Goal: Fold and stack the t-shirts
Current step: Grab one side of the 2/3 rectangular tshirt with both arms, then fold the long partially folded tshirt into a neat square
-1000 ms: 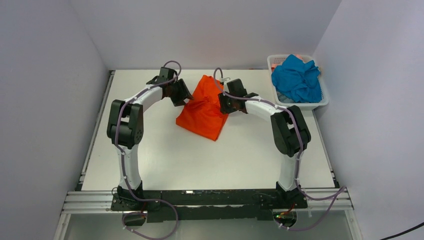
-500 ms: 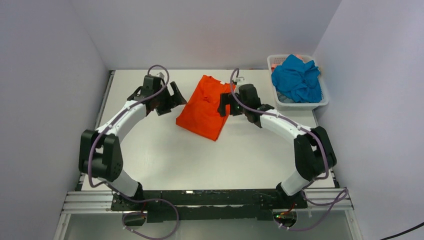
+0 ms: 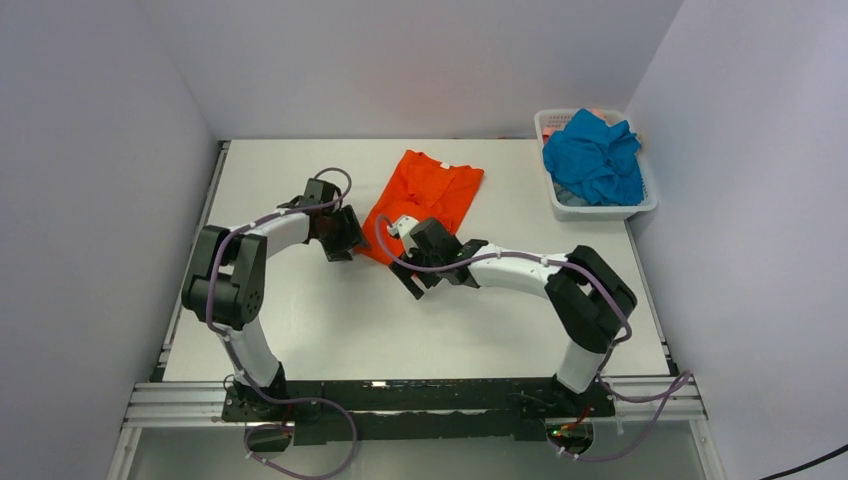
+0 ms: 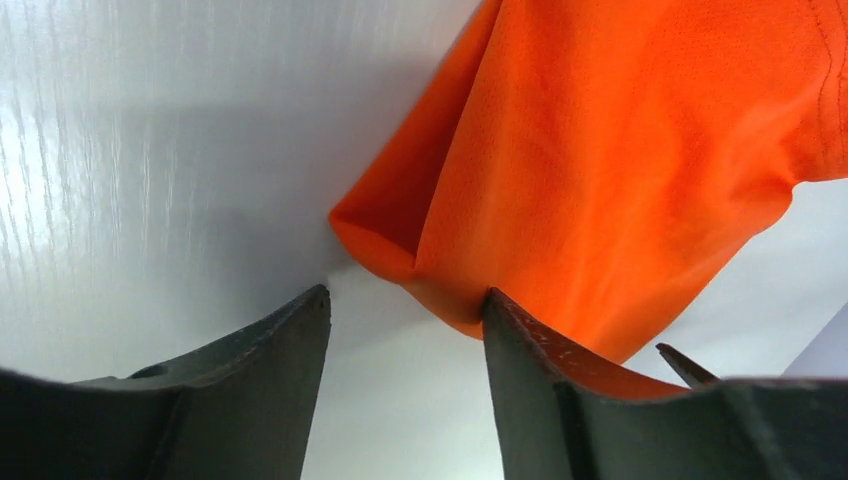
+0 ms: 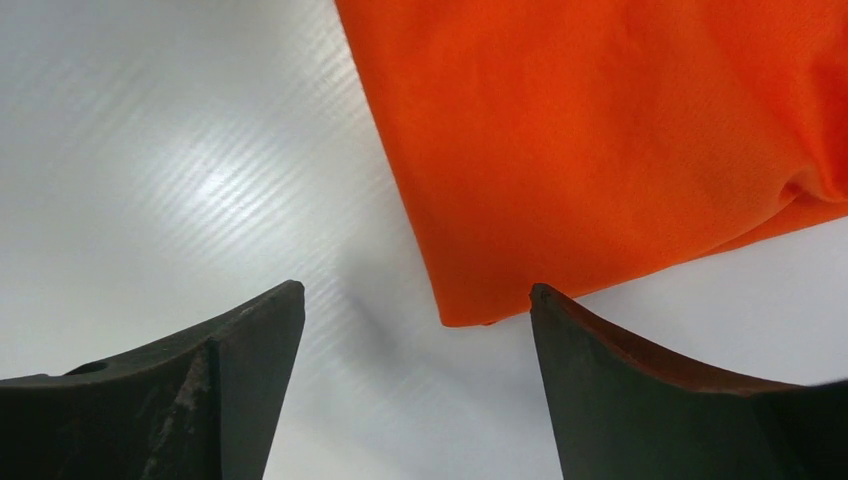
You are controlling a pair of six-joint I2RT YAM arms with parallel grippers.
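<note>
The orange t-shirt (image 3: 428, 196) lies folded lengthwise on the white table (image 3: 300, 310), collar toward the back. My left gripper (image 3: 345, 237) is open and low at the shirt's near left corner; in the left wrist view the corner (image 4: 400, 255) lies just ahead of the gap between the open fingers. My right gripper (image 3: 412, 275) is open at the shirt's near right corner, and the hem corner (image 5: 470, 300) lies just ahead of the open fingers. The teal blue t-shirt (image 3: 592, 155) is crumpled in the basket.
The white mesh basket (image 3: 640, 205) stands at the back right corner against the right wall. Walls close in the table on the left, back and right. The arm bases sit on the black rail (image 3: 420, 395) at the near edge.
Both grippers have let go of the orange shirt and come down toward its near edge. The shirt has dropped flat. The right gripper swung from the shirt's right side to its near right corner.
</note>
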